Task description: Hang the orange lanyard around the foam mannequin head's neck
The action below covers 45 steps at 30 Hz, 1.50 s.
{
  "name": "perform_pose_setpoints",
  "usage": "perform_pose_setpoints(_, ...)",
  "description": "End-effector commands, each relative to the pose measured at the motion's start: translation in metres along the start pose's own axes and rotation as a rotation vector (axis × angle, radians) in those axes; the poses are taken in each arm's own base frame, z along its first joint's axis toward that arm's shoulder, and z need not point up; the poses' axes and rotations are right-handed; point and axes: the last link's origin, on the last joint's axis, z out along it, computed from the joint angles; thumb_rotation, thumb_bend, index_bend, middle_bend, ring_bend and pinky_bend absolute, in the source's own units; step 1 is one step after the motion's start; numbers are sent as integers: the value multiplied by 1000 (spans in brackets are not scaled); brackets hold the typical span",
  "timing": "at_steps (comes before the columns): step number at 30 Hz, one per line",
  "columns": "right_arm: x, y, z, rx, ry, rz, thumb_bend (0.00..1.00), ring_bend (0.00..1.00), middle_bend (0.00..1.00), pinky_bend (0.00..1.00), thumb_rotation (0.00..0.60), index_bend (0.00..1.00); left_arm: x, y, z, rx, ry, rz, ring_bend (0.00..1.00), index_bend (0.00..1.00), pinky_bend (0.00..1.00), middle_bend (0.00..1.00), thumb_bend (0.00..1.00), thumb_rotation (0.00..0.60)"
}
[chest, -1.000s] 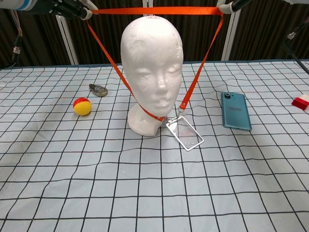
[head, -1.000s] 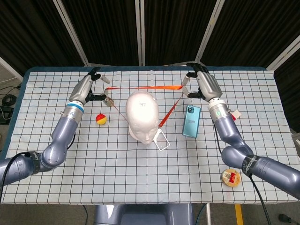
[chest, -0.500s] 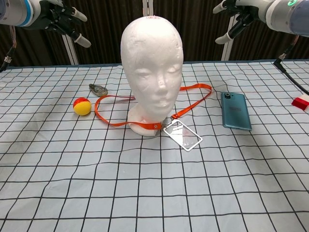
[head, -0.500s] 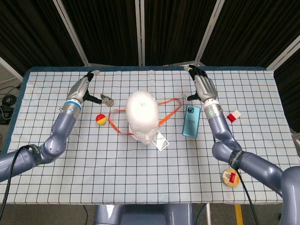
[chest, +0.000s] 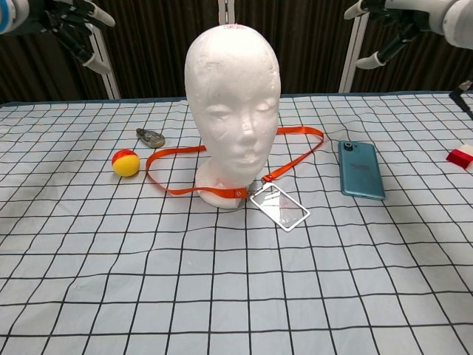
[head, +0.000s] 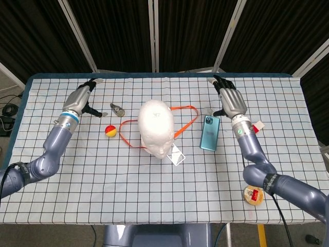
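Observation:
The white foam mannequin head (head: 157,125) (chest: 232,96) stands upright at the middle of the table. The orange lanyard (head: 184,123) (chest: 301,151) lies in a loop around its base, resting on the cloth on both sides, with a clear badge holder (head: 176,154) (chest: 279,206) in front. My left hand (head: 80,96) (chest: 70,22) hangs open above the table's back left, holding nothing. My right hand (head: 230,99) (chest: 392,18) is open above the back right, away from the lanyard.
A red-and-yellow ball (head: 110,130) (chest: 126,162) and a small metal piece (head: 117,109) (chest: 151,137) lie left of the head. A teal phone (head: 209,133) (chest: 360,169) lies to its right. A red-and-white block (head: 255,126) (chest: 462,156) and a round tin (head: 253,194) sit further right.
Both hands let go of the lanyard, which fell over the head and now lies around its base. Both hands have since moved outward, away from the head.

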Motion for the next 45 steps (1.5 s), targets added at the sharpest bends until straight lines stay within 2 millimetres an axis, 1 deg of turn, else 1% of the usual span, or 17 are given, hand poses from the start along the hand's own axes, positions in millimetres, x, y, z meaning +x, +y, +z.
perform_pose_setpoints(1,11,30,-38,8,-5,-66,571,0,16,0,600,162,12,-33,-35,-4,115,133,0,0,0,0,0,600)
perform_pose_setpoints(2,14,39,-48,3,-9,-67,634,0,17,0,600,168,14,-41,-47,-1,138,157,0,0,0,0,0,600)
perform_pose_setpoints(5,18,58,-68,-15,-20,-79,745,0,20,0,600,184,17,-56,-70,9,177,190,0,0,0,0,0,600)
perform_pose_setpoints(6,18,63,-77,-15,-26,-84,767,0,20,0,600,187,18,-63,-81,12,194,206,0,0,0,0,0,600)
perform_pose_setpoints(8,18,70,-88,-12,-38,-97,812,0,20,0,600,195,18,-71,-95,16,218,237,0,0,0,0,0,600)
perform_pose_setpoints(12,14,79,-113,21,-67,-137,840,0,20,0,600,204,11,-91,-131,54,258,295,0,0,0,0,0,600)
perform_pose_setpoints(14,7,81,-130,52,-100,-154,840,0,20,0,600,206,2,-100,-154,89,282,335,0,0,0,0,0,600)
perform_pose_setpoints(18,-7,79,-144,95,-142,-167,843,0,20,0,600,208,-13,-113,-181,134,305,369,0,0,0,0,0,600)
perform_pose_setpoints(21,-25,74,-152,137,-182,-186,852,0,35,0,600,210,-26,-126,-203,184,299,381,0,0,0,0,0,600)
perform_pose_setpoints(24,-36,67,-153,165,-217,-194,865,0,65,21,600,215,-30,-130,-213,206,297,383,0,0,0,0,0,600)
perform_pose_setpoints(25,-46,59,-154,189,-241,-193,874,0,72,44,600,216,-32,-131,-218,212,304,378,0,0,0,0,0,600)
perform_pose_setpoints(26,-50,55,-153,198,-247,-191,880,0,76,60,600,217,-33,-131,-220,211,308,377,0,0,0,0,0,600)
perform_pose_setpoints(28,-66,41,-153,228,-272,-185,892,0,83,80,600,217,-34,-130,-224,204,323,386,0,0,0,0,0,600)
perform_pose_setpoints(32,-92,17,-150,274,-320,-176,898,7,95,99,600,219,-34,-132,-225,199,330,390,0,0,0,0,0,600)
perform_pose_setpoints(35,-102,6,-144,289,-324,-172,908,50,128,146,600,231,-35,-134,-223,202,318,395,0,0,0,0,0,600)
perform_pose_setpoints(39,-124,-16,-131,291,-339,-122,918,57,134,161,600,232,-31,-139,-219,220,324,367,0,0,0,0,0,600)
perform_pose_setpoints(45,-149,-29,-128,297,-388,-120,918,57,140,165,600,238,-28,-144,-216,229,320,361,0,0,0,0,0,600)
